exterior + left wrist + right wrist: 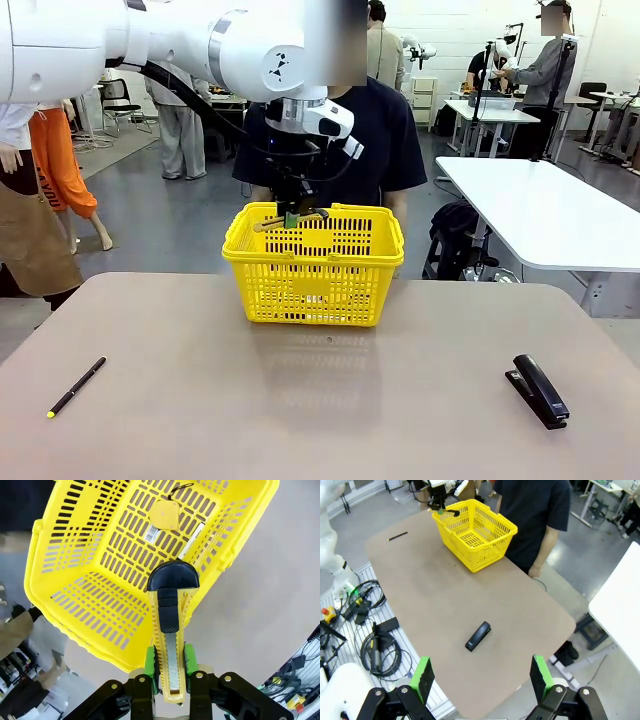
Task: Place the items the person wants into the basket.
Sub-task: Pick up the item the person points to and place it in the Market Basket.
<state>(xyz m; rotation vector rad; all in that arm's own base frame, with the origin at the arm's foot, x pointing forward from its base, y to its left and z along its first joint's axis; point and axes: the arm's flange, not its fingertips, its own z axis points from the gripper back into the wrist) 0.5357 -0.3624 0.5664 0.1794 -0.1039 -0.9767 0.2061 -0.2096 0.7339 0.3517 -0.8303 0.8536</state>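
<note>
One hand matters now: the left hand (169,672), clamped on the utility knife (170,630), holds it over the basket (75,565) with its long axis roughly level across the opening, while the right hand (480,680) hangs open well apart.

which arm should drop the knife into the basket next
Left. Its gripper is shut on the knife directly above the basket, where the tape measure and marker already lie. The right gripper is open, far back over the near table edge.
</note>
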